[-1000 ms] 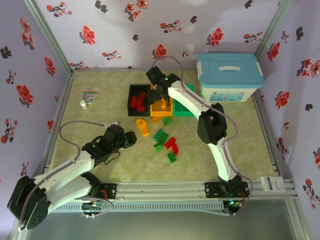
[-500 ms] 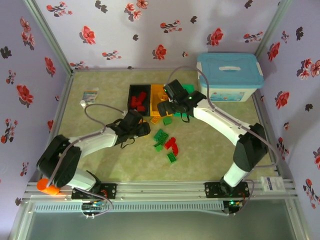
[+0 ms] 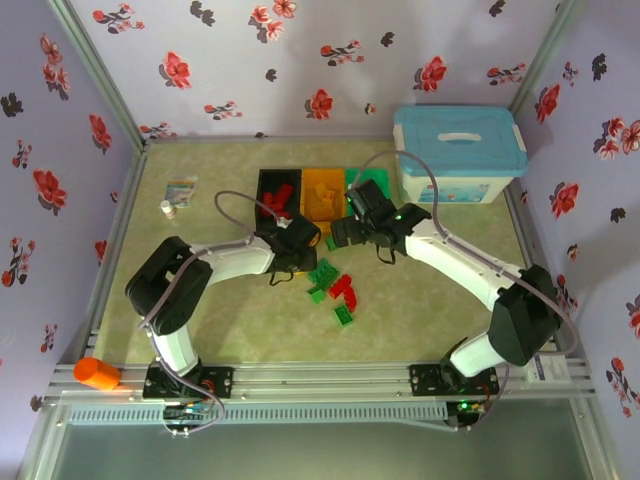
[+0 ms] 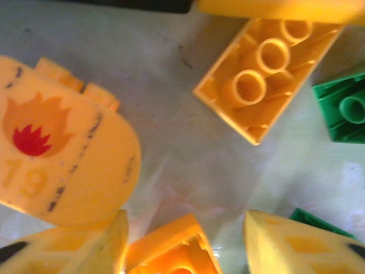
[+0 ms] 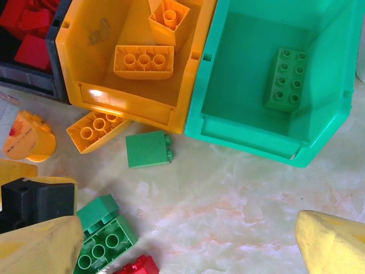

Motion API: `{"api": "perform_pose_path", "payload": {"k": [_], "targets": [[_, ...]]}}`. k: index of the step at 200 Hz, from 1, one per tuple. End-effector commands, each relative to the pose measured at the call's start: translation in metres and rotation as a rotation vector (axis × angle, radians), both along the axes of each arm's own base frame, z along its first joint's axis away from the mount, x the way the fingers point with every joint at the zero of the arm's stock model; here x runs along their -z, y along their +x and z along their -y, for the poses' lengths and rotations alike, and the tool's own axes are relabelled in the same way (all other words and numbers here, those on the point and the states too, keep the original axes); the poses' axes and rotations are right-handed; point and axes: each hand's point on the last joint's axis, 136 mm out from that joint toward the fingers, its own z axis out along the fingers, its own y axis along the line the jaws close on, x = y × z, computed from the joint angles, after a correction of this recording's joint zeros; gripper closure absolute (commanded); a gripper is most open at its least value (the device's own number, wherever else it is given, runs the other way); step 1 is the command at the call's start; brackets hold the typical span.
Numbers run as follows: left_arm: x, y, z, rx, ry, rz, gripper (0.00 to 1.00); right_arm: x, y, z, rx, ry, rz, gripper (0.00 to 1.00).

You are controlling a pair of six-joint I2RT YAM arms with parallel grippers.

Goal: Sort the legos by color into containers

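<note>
Currently the left gripper (image 4: pixel 185 228) sits low over the table (image 3: pixel 200 320) near the orange bin (image 5: pixel 125 103). Its jaws are parted either side of an orange brick (image 4: pixel 171 251), with a gap showing on one side. The right gripper (image 5: pixel 188 240) is spread wide and holds nothing, just in front of the green bin (image 5: pixel 245 134), which contains one green brick (image 5: pixel 283 79). Loose green legos (image 5: pixel 105 234) lie beside it, and red bricks (image 5: pixel 28 45) sit in the black bin (image 5: pixel 23 77).
</note>
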Motion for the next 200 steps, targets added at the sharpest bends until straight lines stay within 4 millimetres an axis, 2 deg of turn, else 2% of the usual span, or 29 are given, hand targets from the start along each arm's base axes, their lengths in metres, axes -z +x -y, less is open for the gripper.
{"api": "perform_pose_path", "payload": {"k": [1,43,78,103,130,144,183,191,200], "targets": [[0.011,-0.007,-0.015,-0.003,0.111,-0.023,0.56,-0.011,0.003,0.002,0.030,0.044,0.036,0.04],[-0.006,-0.006,-0.005,0.022,0.095,0.005,0.66,-0.013,0.000,0.005,0.039,0.066,0.045,0.05],[-0.026,0.002,0.003,0.032,0.062,0.044,0.67,-0.017,-0.004,0.010,0.047,0.071,0.055,0.05],[-0.050,0.014,0.011,0.050,0.045,0.085,0.67,-0.019,-0.007,0.014,0.053,0.073,0.063,0.05],[-0.083,0.039,0.018,0.056,0.012,0.153,0.68,-0.021,-0.010,0.017,0.059,0.080,0.067,0.05],[-0.098,0.058,0.022,0.054,-0.001,0.182,0.68,-0.022,-0.011,0.018,0.061,0.086,0.068,0.05],[-0.123,0.114,0.037,0.070,-0.025,0.218,0.65,-0.031,-0.018,0.026,0.073,0.091,0.085,0.05],[-0.125,0.124,0.038,0.074,-0.018,0.222,0.60,-0.033,-0.020,0.029,0.076,0.090,0.091,0.05],[-0.127,0.132,0.041,0.081,-0.008,0.221,0.41,-0.036,-0.021,0.032,0.082,0.088,0.098,0.05]]}}
